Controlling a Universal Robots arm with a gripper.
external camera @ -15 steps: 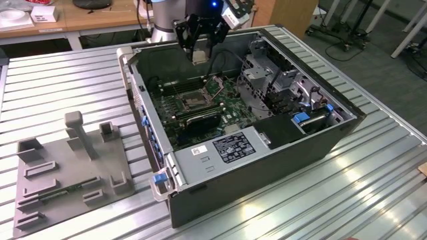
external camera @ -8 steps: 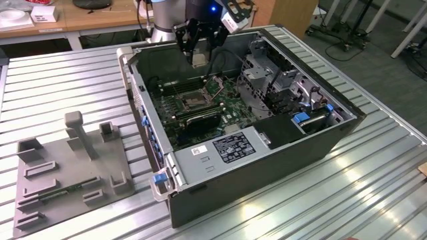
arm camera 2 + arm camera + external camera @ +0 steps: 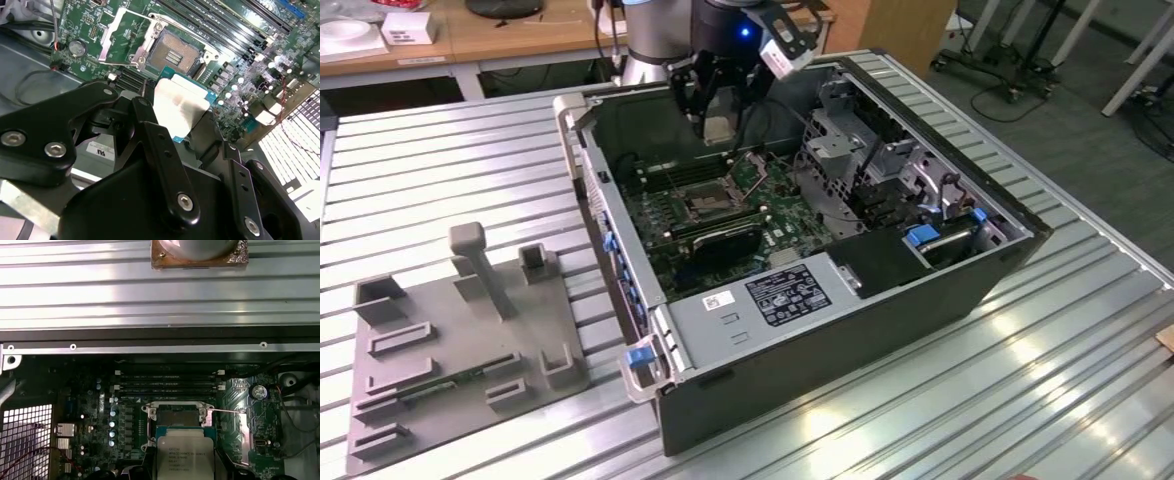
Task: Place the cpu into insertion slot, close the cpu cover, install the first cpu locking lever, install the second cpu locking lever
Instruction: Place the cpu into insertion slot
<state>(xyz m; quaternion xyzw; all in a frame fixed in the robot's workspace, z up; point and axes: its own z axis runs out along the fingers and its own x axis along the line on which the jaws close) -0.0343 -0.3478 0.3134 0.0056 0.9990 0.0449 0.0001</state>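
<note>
You see the gripper (image 3: pixel 718 122) over the open PC case (image 3: pixel 961 270), close to the case wall that is farthest from the camera in the exterior view. The claw is closed on the cpu (image 3: pixel 181 105) and opened no wider than the chip itself. The black fingers (image 3: pixel 150 135) hold it by its sides, approx. flat, with the silvery lid turned to both wrist cameras.

The cpu is in the air, not yet in the insertion slot (image 3: pixel 175 52). In the second wrist view there is a clear gap between the chip and the socket, and the socket's dark centre is bare. In the first wrist view the cpu (image 3: pixel 186 457) hides one edge of the insertion slot (image 3: pixel 179 416), so it hangs nearly above it but not seated.

The cpu cover (image 3: pixel 145 45) is open. It stands tilted up at one side of the socket, and you see green motherboard (image 3: pixel 774 215) through its cut-out. Whether the levers are free, I cannot tell.

The long black memory slots (image 3: pixel 170 380) run just beside the socket, between it and the case wall.

The case lies on a ribbed metal table (image 3: pixel 454 170). A grey fixture plate (image 3: pixel 454 350) lies well apart, at the exterior view's left.
</note>
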